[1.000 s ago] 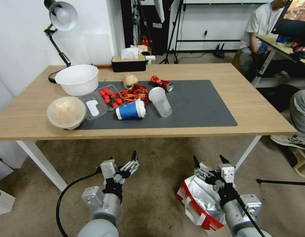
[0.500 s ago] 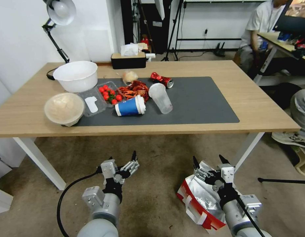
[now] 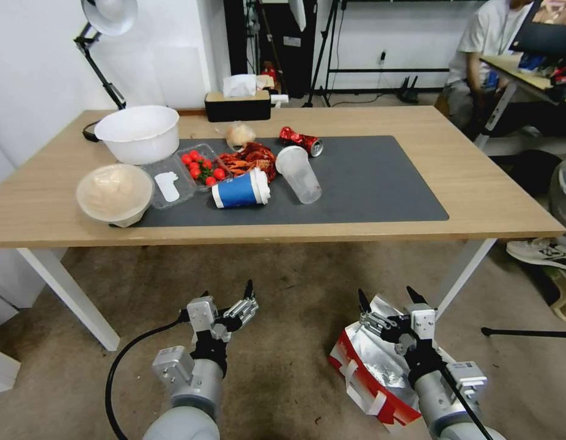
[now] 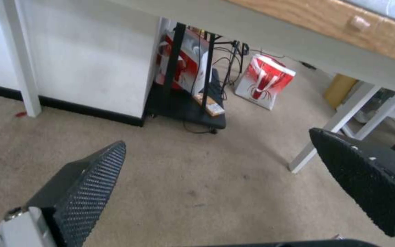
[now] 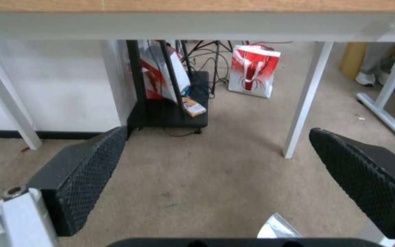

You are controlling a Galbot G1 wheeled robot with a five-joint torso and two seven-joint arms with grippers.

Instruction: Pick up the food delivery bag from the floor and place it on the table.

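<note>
Body has sunk lower, head camera and arms with it, since earlier frames; grippers unmoved relative to body. White-and-red paper food delivery bag with silver foil lining (image 3: 371, 379) lies on worn beige carpet floor (image 3: 295, 366), under right gripper (image 3: 390, 297), fingers spread. Left gripper (image 3: 228, 292) nearby, fingers spread. Light-wood table (image 3: 478, 195) ahead.

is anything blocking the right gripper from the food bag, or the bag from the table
Nothing visible sits between the right gripper, open, and the food delivery bag just below it on the floor. On the table, cups and bowls crowd the left half; the right half of the mat is bare. The left gripper hovers open, apart.
</note>
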